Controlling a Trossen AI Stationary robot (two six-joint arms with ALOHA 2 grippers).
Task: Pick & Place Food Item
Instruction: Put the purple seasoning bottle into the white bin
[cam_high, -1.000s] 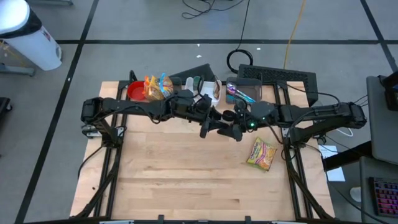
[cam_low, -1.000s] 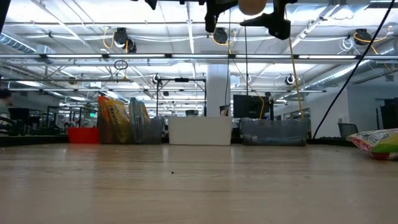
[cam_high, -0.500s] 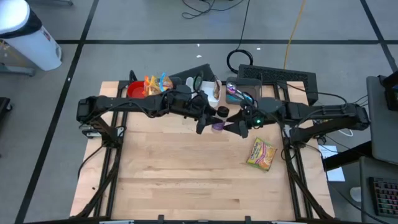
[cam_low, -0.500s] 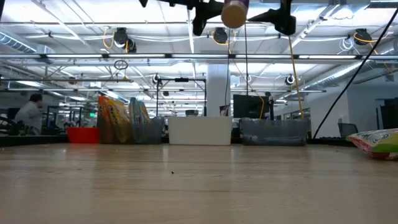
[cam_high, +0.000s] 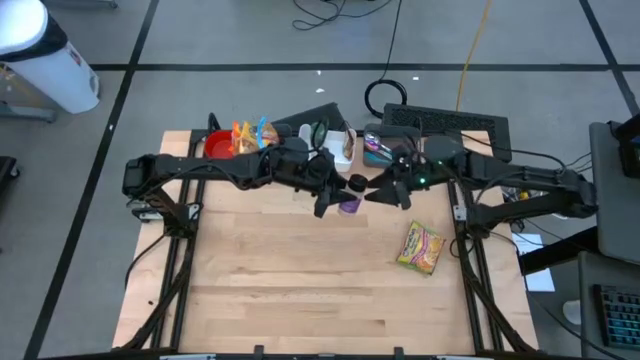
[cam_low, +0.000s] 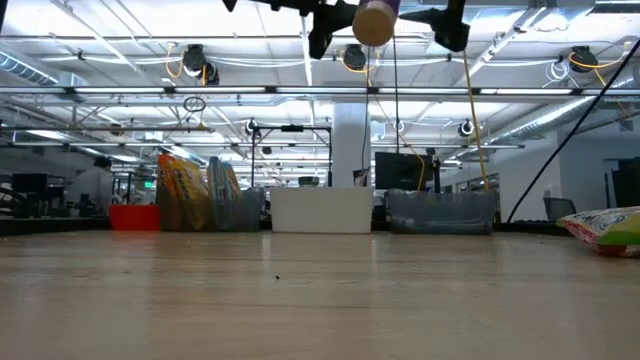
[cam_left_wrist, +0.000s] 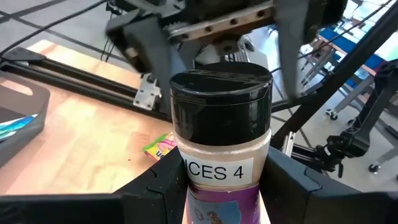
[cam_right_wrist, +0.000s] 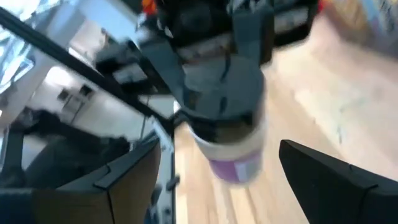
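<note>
Black-lidded and cream-bodied, the spice jar (cam_left_wrist: 221, 134) carries a white label strip reading "ICES 4" above a purple wrapper. We see the left hand (cam_high: 335, 195) clamped on this jar below the label, holding it high in the air above the tabletop (cam_high: 300, 280). In the low view the jar (cam_low: 375, 22) hangs near the ceiling lights, well clear of the wood. The right hand (cam_high: 385, 192) sits just beside the jar on its far side from the left arm, its fingers (cam_right_wrist: 329, 180) spread wide and gripping nothing.

Behind the jar, along the tabletop's back edge, we see a row of containers: a red bowl (cam_high: 219, 146), a grey bin (cam_low: 235, 210) with orange snack bags (cam_high: 252, 139) standing in it, a white bin (cam_low: 322, 210), and a dark bin (cam_high: 385, 148) with blue-and-pink packets. A yellow-green noodle packet (cam_high: 421, 247) lies flat on the wood, apart from the jar on the right arm's side.
</note>
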